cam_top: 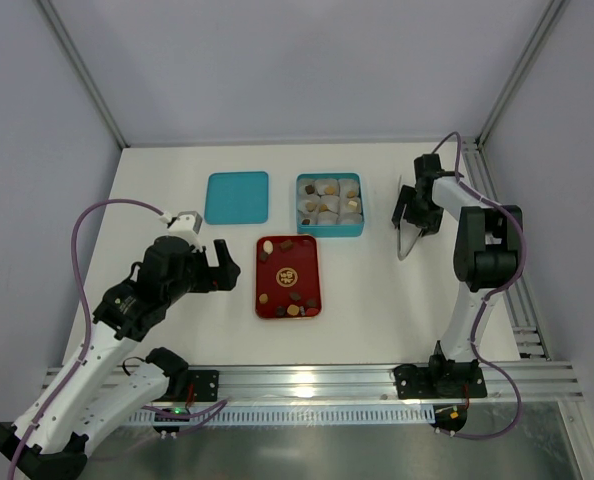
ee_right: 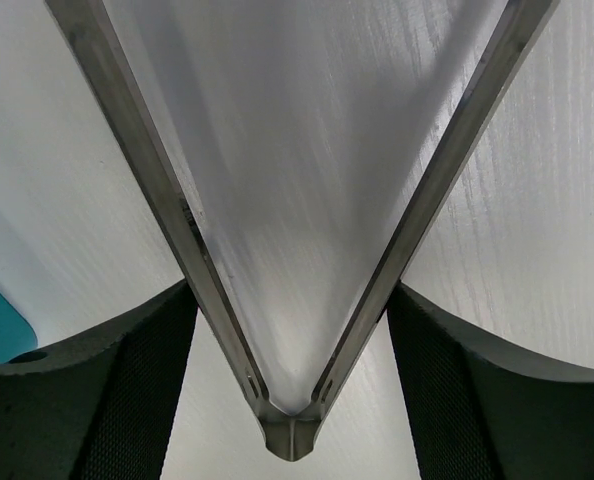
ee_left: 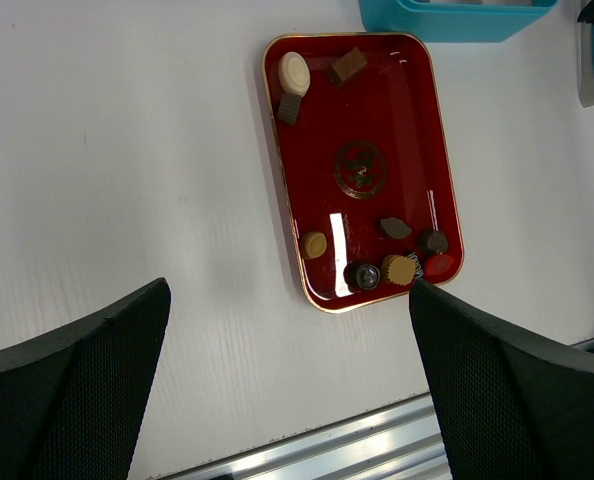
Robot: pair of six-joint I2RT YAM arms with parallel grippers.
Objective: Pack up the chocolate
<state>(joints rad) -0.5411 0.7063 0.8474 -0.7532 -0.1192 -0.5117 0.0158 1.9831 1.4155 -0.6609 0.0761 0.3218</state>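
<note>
The red tray (ee_left: 402,110) and the teal box (cam_top: 329,232) hold chocolate (ee_left: 294,72); left gripper (ee_left: 289,290) apart, right gripper (ee_right: 292,300) clamping tongs (ee_right: 177,220).

Wrist view first: I see the chocolate (ee_left: 314,245) in two clusters on the red tray (ee_left: 397,130). At the top of the tray there's a cream oval (ee_left: 294,71), a brown block (ee_left: 347,66) lying askew to its right, and a darker square (ee_left: 290,108) just below the oval. At the bottom, a tan round sits at the left, then a dark oval (ee_left: 395,228) and a dark round (ee_left: 432,241). A glossy dark ball (ee_left: 363,275) lies right beside a ridged tan round (ee_left: 398,269). From above, more pieces (cam_top: 327,206) sit in the teal box (cam_top: 329,233), brown and dark, too small to tell apart.
</note>
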